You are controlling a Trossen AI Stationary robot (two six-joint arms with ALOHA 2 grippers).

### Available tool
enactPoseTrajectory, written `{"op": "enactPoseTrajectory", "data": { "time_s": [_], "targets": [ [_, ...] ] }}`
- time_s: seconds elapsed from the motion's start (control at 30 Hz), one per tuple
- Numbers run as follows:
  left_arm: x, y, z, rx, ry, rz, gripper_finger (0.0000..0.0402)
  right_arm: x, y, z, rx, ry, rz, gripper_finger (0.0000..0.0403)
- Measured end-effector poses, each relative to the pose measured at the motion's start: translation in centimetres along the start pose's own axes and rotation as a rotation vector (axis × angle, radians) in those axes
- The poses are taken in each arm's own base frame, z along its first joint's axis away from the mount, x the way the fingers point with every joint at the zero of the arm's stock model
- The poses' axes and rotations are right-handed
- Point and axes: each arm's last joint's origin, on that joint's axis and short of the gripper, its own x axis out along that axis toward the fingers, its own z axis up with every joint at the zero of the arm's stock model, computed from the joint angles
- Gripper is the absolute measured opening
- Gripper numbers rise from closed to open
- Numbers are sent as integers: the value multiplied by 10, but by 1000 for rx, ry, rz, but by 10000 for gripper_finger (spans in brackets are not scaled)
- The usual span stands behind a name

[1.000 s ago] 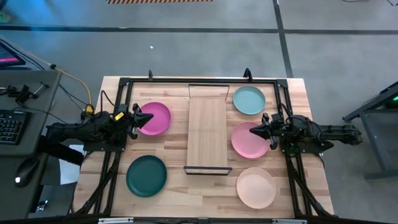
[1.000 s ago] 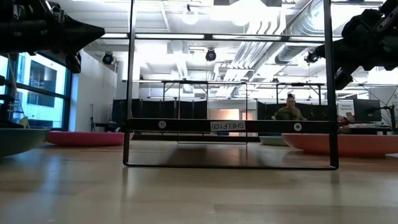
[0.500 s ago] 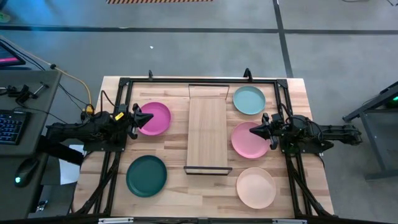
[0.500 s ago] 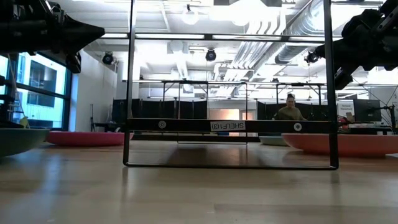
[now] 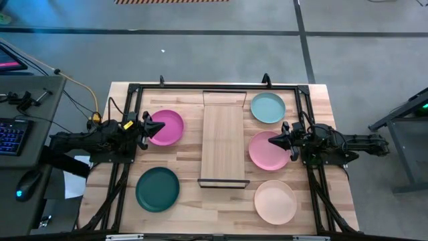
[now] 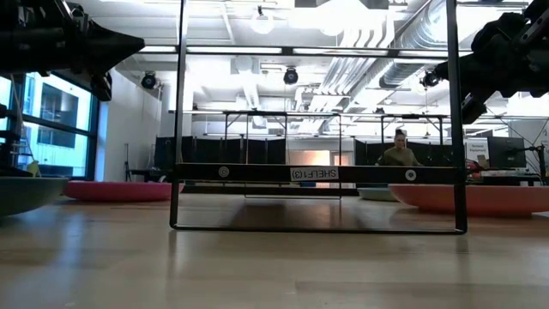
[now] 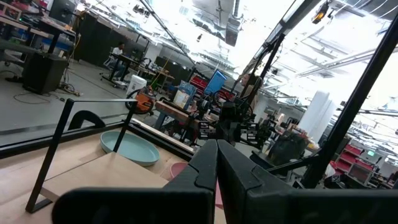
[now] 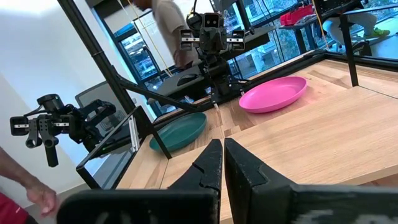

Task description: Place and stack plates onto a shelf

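Observation:
The light wood shelf (image 5: 223, 142) with its black wire frame (image 6: 317, 227) stands in the table's middle. Left of it lie the magenta plate (image 5: 166, 127) and the dark green plate (image 5: 158, 189). Right of it lie the pale teal plate (image 5: 268, 108), the light pink plate (image 5: 268, 151) and the cream plate (image 5: 275, 201). My left gripper (image 5: 162, 126) hangs shut above the magenta plate. My right gripper (image 5: 270, 141) hangs shut above the light pink plate. Both point toward the shelf and hold nothing.
A black tube frame (image 5: 214, 87) runs along the table's far edge and down both sides. Bare wood lies near the front edge between the green and cream plates. A desk with a keyboard (image 5: 10, 134) stands off the table's left side. A person (image 6: 397, 150) sits far behind.

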Motion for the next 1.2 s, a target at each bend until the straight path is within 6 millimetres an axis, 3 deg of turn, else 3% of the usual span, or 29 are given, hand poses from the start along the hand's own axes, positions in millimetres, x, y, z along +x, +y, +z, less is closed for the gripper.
{"op": "enactPoseTrajectory", "data": {
  "time_s": [0.43, 0.73, 0.8, 1.0, 1.2],
  "targets": [
    [0, 0, 0, 0, 0, 0, 1, 0, 0, 1, 1, -18, -12, 0],
    [0, 0, 0, 0, 1, 0, 1, -17, 6, 51, 308, -722, -269, 0],
    [0, 0, 0, 0, 1, 1, 1, -20, 6, 57, 338, -796, -321, 0],
    [0, 0, 0, 1, 3, 1, 1, -5, 12, 71, 294, -619, -365, 0],
    [0, 0, 0, 1, 3, 1, 1, 19, 5, 73, 293, -261, -644, 0]
  ]
}}
